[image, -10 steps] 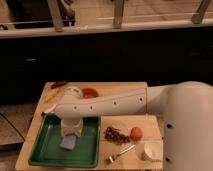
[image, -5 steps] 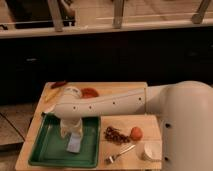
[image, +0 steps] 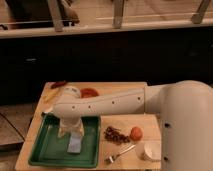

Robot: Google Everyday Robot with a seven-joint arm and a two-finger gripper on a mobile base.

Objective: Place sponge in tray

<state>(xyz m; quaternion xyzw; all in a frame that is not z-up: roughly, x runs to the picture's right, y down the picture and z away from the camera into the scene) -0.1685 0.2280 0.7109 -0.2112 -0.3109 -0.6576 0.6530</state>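
My arm reaches in from the right across the wooden table [image: 150, 120], wrist bent straight down, and my gripper [image: 71, 131] hangs over the dark green tray [image: 44, 150], inside its rim. The pale blue sponge [image: 75, 145] is right under the gripper, within the tray, toward its right half and upright in the view. It looks to be on the tray floor. The gripper is open and has let it go.

Against a second ago, the sponge is a shade further right in the tray. Against half a second ago there is barely any shift.

Nothing else has budged. The reddish-brown heap [image: 115, 135] and the round orange thing [image: 136, 132] are just right of the tray. The fork [image: 119, 155] lies at a slant below them, and the white cup [image: 150, 151] stands near the table's right corner.
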